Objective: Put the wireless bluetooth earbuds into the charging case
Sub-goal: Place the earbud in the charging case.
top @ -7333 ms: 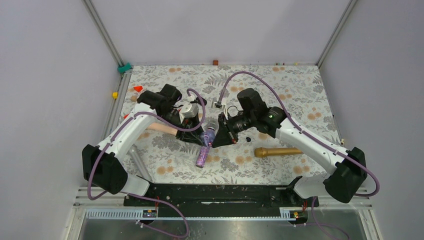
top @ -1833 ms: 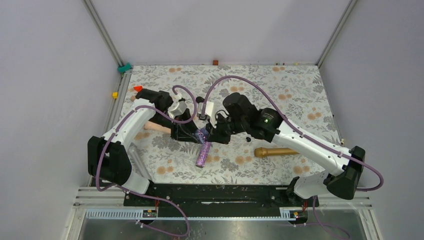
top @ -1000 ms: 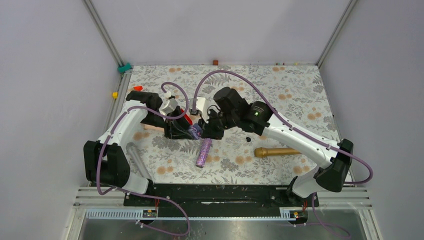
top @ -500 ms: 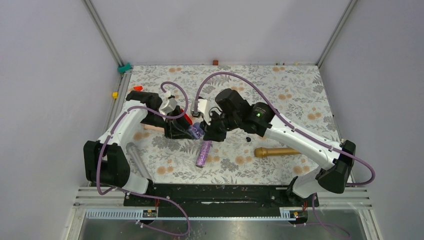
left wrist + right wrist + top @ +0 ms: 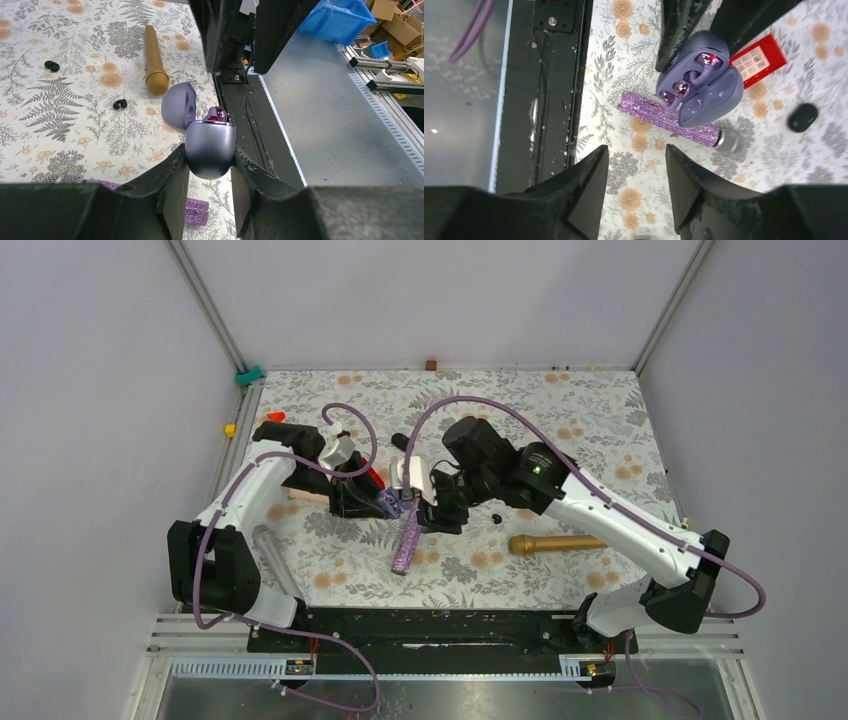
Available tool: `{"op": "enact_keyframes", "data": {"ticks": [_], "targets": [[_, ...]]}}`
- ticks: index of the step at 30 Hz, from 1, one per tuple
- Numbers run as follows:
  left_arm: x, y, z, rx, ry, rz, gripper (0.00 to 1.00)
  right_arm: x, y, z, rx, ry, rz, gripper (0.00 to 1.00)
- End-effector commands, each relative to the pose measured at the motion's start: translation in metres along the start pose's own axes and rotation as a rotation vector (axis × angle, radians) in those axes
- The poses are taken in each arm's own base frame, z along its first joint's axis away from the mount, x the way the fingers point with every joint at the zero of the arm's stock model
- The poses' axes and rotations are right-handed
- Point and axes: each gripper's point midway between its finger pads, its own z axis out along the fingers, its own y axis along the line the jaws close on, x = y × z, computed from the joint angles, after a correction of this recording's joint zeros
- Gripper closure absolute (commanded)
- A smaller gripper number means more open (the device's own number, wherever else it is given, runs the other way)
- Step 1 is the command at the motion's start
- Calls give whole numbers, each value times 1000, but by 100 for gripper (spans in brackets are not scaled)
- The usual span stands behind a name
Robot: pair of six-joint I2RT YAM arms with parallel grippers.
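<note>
The right gripper [image 5: 636, 155] had backed off the charging case [image 5: 210, 145], jaws apart; the left gripper [image 5: 210, 172] clenched it, 2 purple pieces [image 5: 681, 89] inside.

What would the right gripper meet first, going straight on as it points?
Likely the held charging case, ahead of the right gripper; the glittery purple microphone seems further, depth unclear.

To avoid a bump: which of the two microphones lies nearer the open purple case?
The glittery purple microphone, almost under the case; the gold microphone lies well away from it.
</note>
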Motion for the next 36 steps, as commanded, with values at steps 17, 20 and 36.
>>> {"op": "enact_keyframes", "data": {"ticks": [17,20,36], "targets": [[-28,8,10,23,-136,-97,100,-5,-11,3,156,195,-601,16],[-28,10,9,22,-135,-111,100,-3,-13,8,182,224,-630,16],[-27,14,8,15,-137,-119,100,0,-9,27,211,284,-666,16]]}}
